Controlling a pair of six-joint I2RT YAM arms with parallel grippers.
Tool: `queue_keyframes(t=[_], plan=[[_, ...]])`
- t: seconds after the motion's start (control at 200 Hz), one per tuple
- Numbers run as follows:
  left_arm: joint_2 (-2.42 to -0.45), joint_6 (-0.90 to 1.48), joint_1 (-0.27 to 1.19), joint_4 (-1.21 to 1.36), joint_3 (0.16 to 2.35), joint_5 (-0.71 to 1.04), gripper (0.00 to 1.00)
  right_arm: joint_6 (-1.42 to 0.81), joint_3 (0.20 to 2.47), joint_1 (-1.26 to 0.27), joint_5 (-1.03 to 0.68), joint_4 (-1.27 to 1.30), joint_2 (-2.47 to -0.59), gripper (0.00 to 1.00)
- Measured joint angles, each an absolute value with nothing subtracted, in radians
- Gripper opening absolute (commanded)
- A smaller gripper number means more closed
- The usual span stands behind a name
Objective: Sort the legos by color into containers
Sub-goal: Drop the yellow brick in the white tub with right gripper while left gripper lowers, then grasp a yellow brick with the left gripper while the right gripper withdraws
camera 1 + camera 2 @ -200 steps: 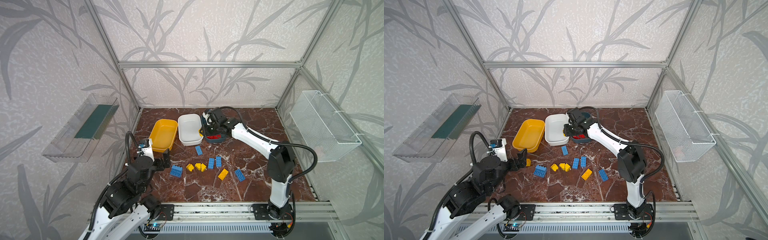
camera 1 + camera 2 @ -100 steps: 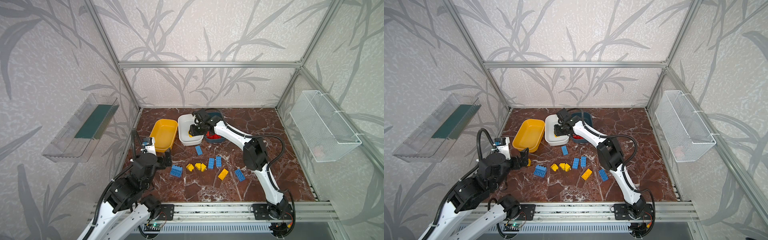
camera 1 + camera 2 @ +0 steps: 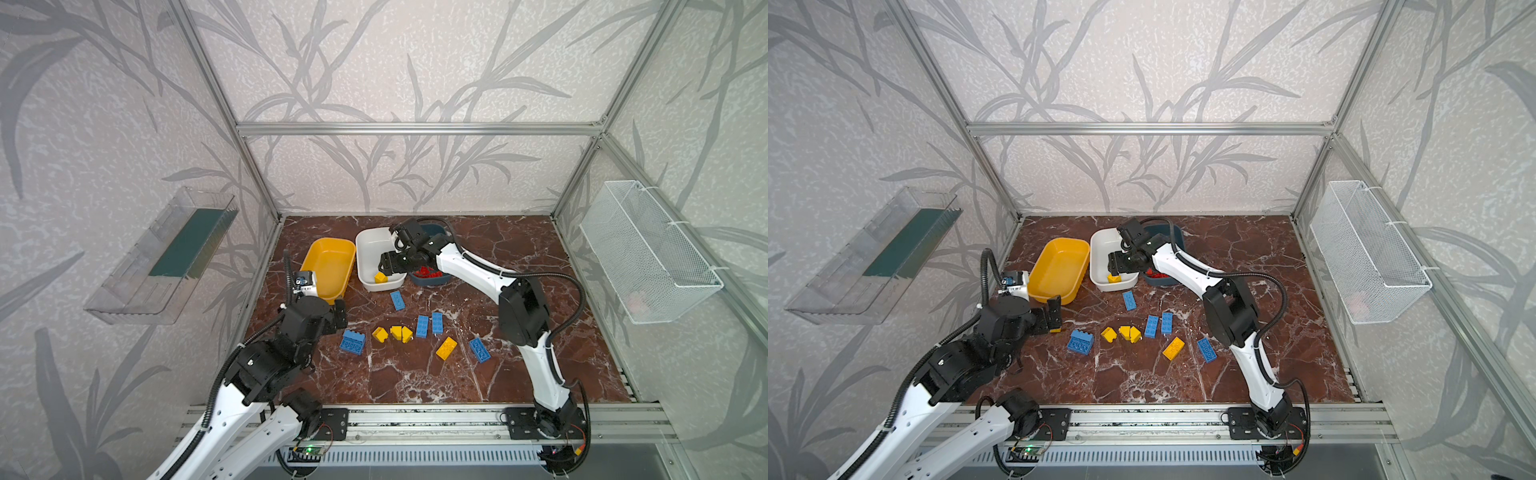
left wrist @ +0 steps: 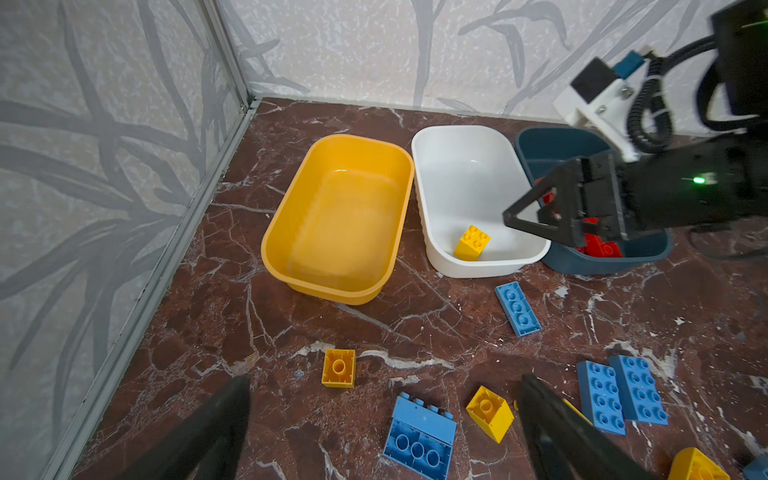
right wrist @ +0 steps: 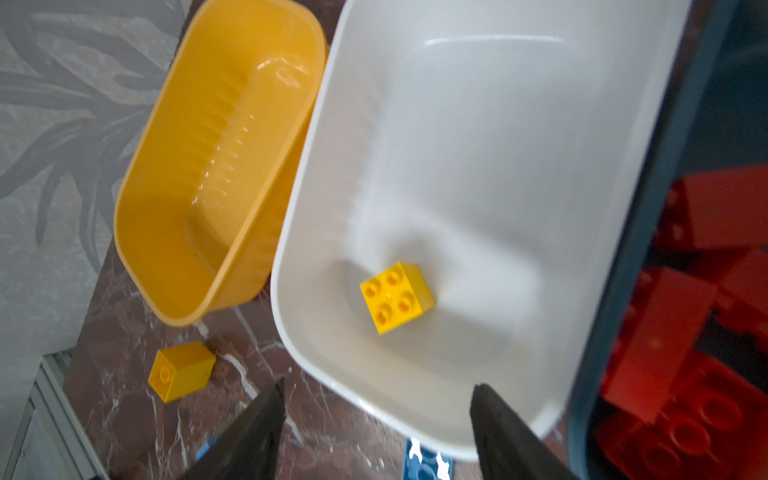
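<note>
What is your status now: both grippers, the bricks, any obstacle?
Left gripper open, empty, above loose bricks. Right gripper open over white tub; one yellow brick lies inside it. Red bricks in teal tub, yellow tub empty. No obstacle seen.

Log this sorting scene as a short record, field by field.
yellow tub: empty
white tub: one yellow brick inside
teal tub: red bricks inside
loose on table: five blue bricks, about five loose yellow bricks
right gripper: open, empty, above the white tub
left gripper: open, empty, facing a stray yellow brick in front of the yellow tub
sorting: unfinished
</note>
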State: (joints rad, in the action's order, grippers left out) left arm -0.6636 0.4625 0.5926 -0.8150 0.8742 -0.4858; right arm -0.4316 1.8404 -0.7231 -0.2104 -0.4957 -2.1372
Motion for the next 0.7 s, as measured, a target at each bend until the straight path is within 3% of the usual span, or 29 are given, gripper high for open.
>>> queue_keyframes(t=[0.4,0.7], plan=[[-0.883,0.475,0.497,-0.846,0.874,-0.472,0.98,-0.422,1.031,-0.723,-0.236,-0.112,-1.504,0.79],[-1.105,0.442,0.301,-0.82,0.874,-0.308,0.83,-0.454,0.622,-0.72,-0.235,0.02,-1.194,0.79]])
